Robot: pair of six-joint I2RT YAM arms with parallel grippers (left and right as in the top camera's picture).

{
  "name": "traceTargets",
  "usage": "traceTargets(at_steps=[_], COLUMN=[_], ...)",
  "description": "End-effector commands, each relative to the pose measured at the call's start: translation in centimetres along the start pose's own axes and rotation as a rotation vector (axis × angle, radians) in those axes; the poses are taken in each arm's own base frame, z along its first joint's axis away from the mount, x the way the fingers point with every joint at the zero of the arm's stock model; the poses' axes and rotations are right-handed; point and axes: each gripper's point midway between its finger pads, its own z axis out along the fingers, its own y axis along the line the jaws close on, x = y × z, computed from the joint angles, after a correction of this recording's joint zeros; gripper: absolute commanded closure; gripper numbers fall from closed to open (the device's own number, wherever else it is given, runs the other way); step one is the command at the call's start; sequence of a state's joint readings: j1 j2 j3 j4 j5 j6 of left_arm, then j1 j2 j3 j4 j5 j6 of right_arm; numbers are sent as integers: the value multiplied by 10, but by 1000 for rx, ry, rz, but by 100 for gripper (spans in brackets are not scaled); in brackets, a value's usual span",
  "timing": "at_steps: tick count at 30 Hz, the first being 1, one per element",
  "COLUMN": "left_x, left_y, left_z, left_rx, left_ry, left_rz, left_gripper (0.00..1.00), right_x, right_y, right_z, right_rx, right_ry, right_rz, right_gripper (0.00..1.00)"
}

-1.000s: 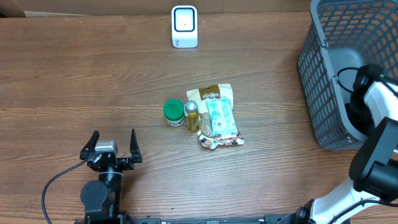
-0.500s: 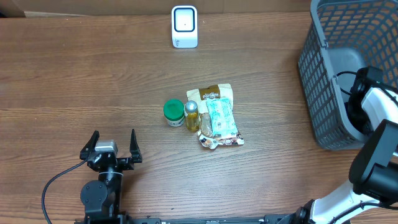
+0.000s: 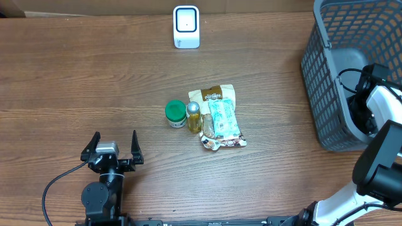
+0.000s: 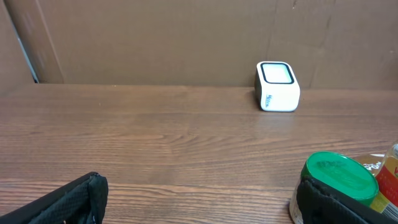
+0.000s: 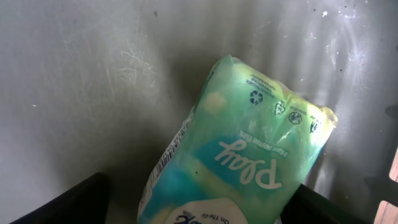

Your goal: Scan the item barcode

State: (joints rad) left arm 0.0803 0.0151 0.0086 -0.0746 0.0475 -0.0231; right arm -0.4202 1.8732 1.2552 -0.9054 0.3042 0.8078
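Note:
A green and blue tissue packet lies on the grey floor of the basket, with barcode stripes along its left edge. My right gripper is down inside the basket and open. The packet lies between its fingers, with a gap showing at the left finger. The white scanner stands at the table's far edge. My left gripper rests open and empty near the front left, to the left of a green-lidded jar.
A pile sits mid-table: the green-lidded jar, a small yellow bottle, a teal packet and a brown pouch. The basket's mesh walls stand around my right arm. A cardboard wall backs the table.
My right arm has shifted slightly inside the basket. The left arm and the pile on the table have not moved.

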Motion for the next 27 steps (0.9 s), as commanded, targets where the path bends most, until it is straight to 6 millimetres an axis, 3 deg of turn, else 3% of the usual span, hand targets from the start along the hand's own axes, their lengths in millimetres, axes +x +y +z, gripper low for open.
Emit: traceTargets(at_steps=[1,9,14,19,23,25,27], left_x=[0,0,0,0,0,0,0], left_y=[2,2,2,2,2,2,2], left_z=[0,0,0,0,0,0,0], left_rx=[-11,-11,-11,-11,-11,-11,-11], left_ry=[-6,-6,-6,-6,-6,-6,-6], left_rz=[1,1,1,1,1,1,1], left_gripper=[0,0,1,0,0,0,0], right_x=[-7,-13,-16,-19,-20,-23,-30], right_y=[-2,-6,-5,-11,-9,-8,-5], right_z=[4,4,4,3,1,-5,-17], right_rx=[28,43,41,67,58,52,41], right_ry=[-30,-68,-84,-107,-108,-112,-119], right_rz=[30,217,232,229,219,219,220], right_gripper=[20,20,21,44,48,60,62])
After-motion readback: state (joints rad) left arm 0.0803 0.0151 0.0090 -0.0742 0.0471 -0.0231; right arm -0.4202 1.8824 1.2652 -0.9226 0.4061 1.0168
